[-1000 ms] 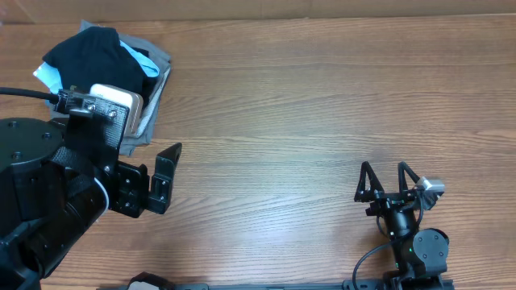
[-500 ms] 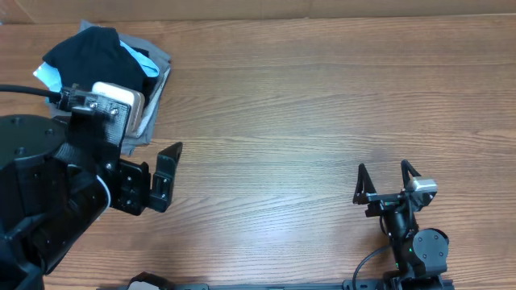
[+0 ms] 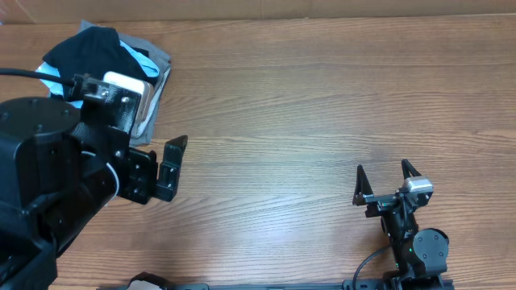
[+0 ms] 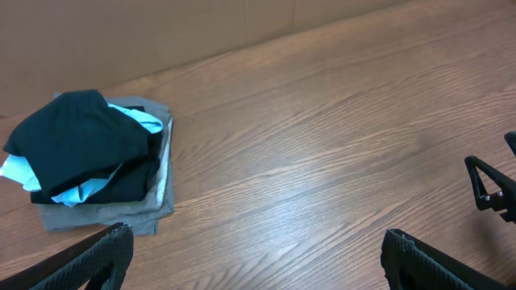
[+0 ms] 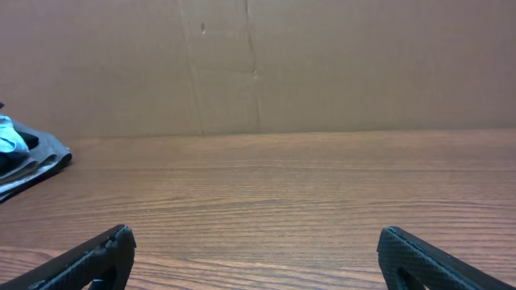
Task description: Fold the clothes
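**Left gripper.** The left gripper (image 4: 258,240) has its jaws spread wide and holds nothing. In the left wrist view, its two dark fingertips (image 4: 113,242) sit at the lower corners, with bare table (image 3: 322,97) between them. From overhead, one black finger (image 3: 174,153) projects from the bulky arm body at the left side of the table. It is near the pile of garments but not touching it.

**Right gripper.** The right gripper (image 3: 382,169) is also fully spread and empty. It stands near the front right of the table, fingers pointing toward the far edge. In the right wrist view, wood grain and a brown cardboard wall (image 5: 322,64) lie beyond the fingertips.

**Workpiece.** The black T-shirt (image 4: 76,141) lies bunched and unfolded on top of a small pile at the far left corner of the table, well apart from the right gripper.

**Pile.**
- A light blue garment (image 4: 137,119) shows at the T-shirt's edges, tucked around and beneath it.
- A grey garment (image 4: 105,216) forms the flat bottom layer, resting directly on the table.

**Table.** The surface is brown wood-grain laminate. The cardboard wall runs along its far edge.
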Robot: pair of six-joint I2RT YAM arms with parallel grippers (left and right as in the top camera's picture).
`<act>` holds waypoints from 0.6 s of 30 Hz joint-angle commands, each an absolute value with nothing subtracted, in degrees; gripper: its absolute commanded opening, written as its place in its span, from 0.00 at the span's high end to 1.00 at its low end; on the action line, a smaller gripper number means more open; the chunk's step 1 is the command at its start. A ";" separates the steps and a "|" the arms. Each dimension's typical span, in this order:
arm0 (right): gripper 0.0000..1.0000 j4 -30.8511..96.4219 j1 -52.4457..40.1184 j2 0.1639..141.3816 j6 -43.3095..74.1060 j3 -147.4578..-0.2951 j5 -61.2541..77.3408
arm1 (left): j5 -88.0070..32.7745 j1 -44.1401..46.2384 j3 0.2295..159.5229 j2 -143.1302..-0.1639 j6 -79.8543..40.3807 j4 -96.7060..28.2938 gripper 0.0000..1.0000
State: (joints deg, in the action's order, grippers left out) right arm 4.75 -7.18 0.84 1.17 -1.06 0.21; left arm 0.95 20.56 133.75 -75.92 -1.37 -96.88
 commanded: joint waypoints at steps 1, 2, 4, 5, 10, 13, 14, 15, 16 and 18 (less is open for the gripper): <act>0.00 4.64 -7.38 0.23 0.38 -0.45 0.69 | 1.50 20.91 133.60 -76.34 -1.93 -96.77 0.00; 0.00 4.64 -7.38 0.23 0.38 -0.45 0.69 | 1.50 20.91 133.60 -76.34 -1.91 -96.79 0.00; 0.00 4.64 -7.38 0.23 0.38 -0.45 0.69 | 1.48 20.36 133.60 -75.99 -1.91 -96.79 0.00; 0.00 4.64 -7.38 0.23 0.38 -0.45 0.69 | 1.48 19.79 133.58 -75.77 -1.93 -96.77 0.00; 0.00 4.64 -7.38 0.23 0.38 -0.45 0.69 | 1.50 12.95 132.22 -73.19 -1.93 -96.77 0.00; 0.00 4.64 -7.38 0.23 0.38 -0.45 0.69 | 2.20 8.34 129.01 -70.74 -1.69 -96.77 0.00; 0.00 4.64 -7.38 0.23 0.38 -0.45 0.69 | 2.35 6.83 127.46 -69.71 -1.69 -96.77 0.00; 0.00 4.62 -7.38 0.23 0.38 -0.45 0.69 | 3.22 5.48 125.67 -68.60 -1.28 -96.05 0.00; 0.00 4.64 -7.38 0.23 0.38 -0.45 0.69 | 3.64 4.51 124.01 -67.59 -1.30 -95.09 0.00; 0.00 4.64 -7.38 0.23 0.38 -0.45 0.69 | 4.49 2.83 119.00 -64.66 -1.26 -89.82 0.00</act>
